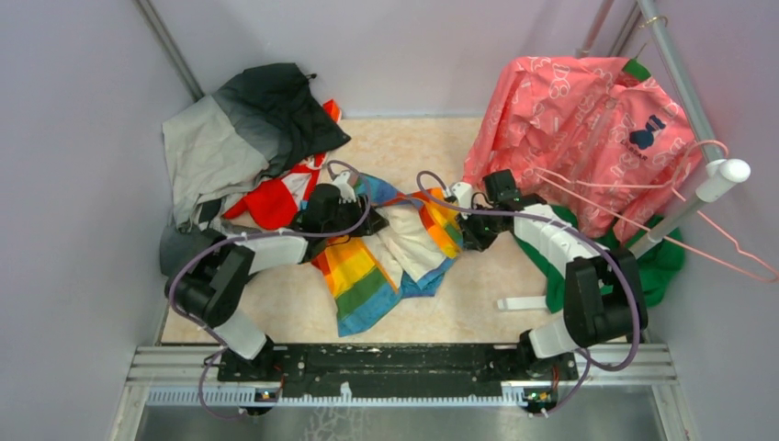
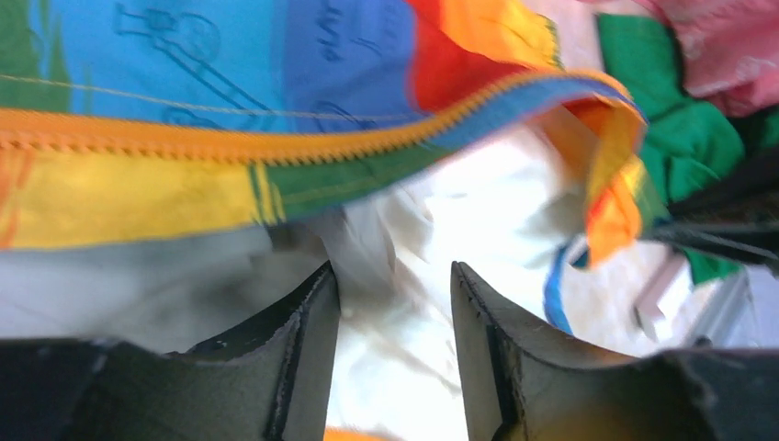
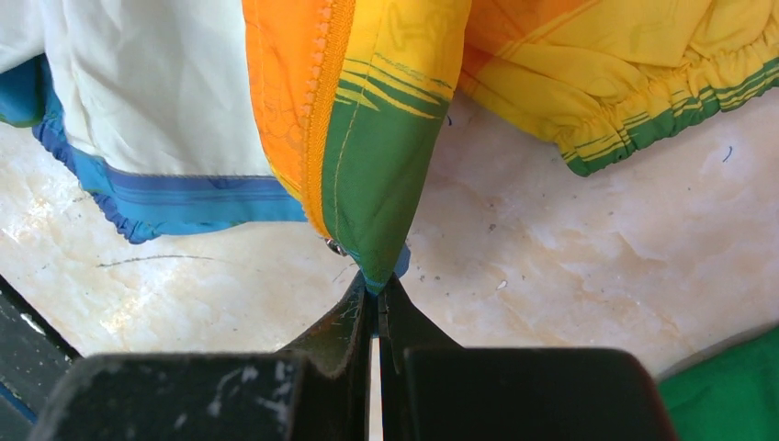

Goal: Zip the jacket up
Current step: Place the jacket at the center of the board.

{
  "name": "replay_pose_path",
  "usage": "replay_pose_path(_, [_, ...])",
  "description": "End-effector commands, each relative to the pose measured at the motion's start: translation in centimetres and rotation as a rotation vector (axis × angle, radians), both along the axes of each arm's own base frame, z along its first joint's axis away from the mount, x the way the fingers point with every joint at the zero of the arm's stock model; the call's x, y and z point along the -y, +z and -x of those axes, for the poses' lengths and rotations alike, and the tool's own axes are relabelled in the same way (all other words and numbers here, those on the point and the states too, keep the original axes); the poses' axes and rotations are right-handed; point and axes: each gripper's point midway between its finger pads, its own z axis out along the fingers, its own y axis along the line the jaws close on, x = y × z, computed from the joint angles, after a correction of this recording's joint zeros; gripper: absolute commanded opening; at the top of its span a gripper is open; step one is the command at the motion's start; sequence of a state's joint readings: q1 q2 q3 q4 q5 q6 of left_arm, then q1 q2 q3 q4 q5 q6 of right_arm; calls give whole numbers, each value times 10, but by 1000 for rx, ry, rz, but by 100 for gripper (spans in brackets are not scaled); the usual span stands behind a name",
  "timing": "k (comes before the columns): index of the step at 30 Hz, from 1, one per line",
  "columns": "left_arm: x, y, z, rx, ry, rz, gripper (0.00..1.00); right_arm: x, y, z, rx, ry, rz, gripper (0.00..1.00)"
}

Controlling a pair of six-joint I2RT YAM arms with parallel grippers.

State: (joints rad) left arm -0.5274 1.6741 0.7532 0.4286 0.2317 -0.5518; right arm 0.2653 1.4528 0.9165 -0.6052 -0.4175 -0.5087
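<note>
Top view puts the jacket (image 1: 386,262) mid-frame on the surface (image 1: 441,317), spread open between both arms, with rainbow stripes at the edges and pale lining facing up. Only the right wrist view lets me read the right hand (image 3: 375,292): it is pinched tight on the jacket's bottom corner, on the green stripe right beside the orange zipper (image 3: 320,119). The left wrist view shows the left hand (image 2: 393,340). Its fingers stand at a middling gap with lining behind them, and I see nothing clamped. The zipper tape crosses the upper part of that frame, blurred. Surface is pale marbled beige; walls are plain lilac-grey. A grey-and-black jacket (image 1: 248,129) is heaped upper left. A pink patterned garment (image 1: 588,119) sits upper right, with a green cloth (image 1: 666,266) below it.
</note>
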Motion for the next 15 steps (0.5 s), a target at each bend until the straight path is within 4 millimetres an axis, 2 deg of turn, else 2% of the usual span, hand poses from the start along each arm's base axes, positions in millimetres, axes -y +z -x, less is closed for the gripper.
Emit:
replay_pose_path(1, [9, 48, 24, 102, -122, 113, 55, -10, 19, -13, 83, -18, -66, 0])
replay_pose_path(8, [2, 85, 61, 177, -199, 186, 63, -6, -4, -11, 5, -37, -29, 0])
replay_pose_path(10, [1, 93, 70, 184, -214, 213, 64, -7, -5, -11, -5, -35, -36, 0])
replay_pose_path(15, [3, 110, 92, 203, -263, 330, 64, -13, -4, -8, -21, -21, -66, 9])
